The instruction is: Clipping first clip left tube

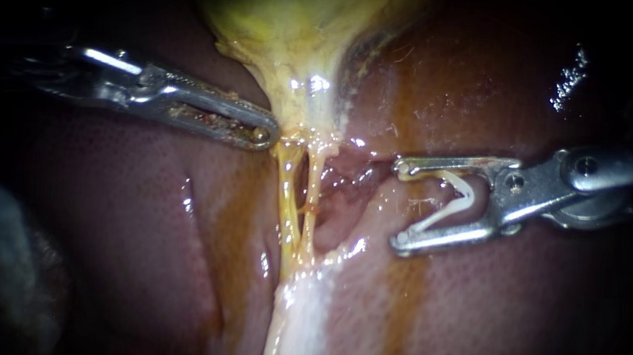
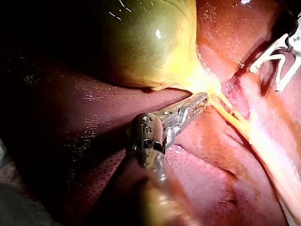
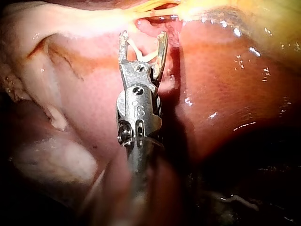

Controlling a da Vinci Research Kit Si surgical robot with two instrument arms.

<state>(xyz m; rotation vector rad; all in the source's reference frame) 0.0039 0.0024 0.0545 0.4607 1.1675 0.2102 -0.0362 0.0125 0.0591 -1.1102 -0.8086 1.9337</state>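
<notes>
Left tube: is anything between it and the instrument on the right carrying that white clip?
Yes. The right tube runs close beside the left tube, on the side facing the right instrument, whose jaws hold the clip. Otherwise only bare liver lies between them.

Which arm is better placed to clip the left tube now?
Right. The right instrument holds a white clip in its tool, mouth facing the two tubes, the left tube just beyond. The left instrument carries no clip; its tip rests at the gallbladder neck.
</notes>
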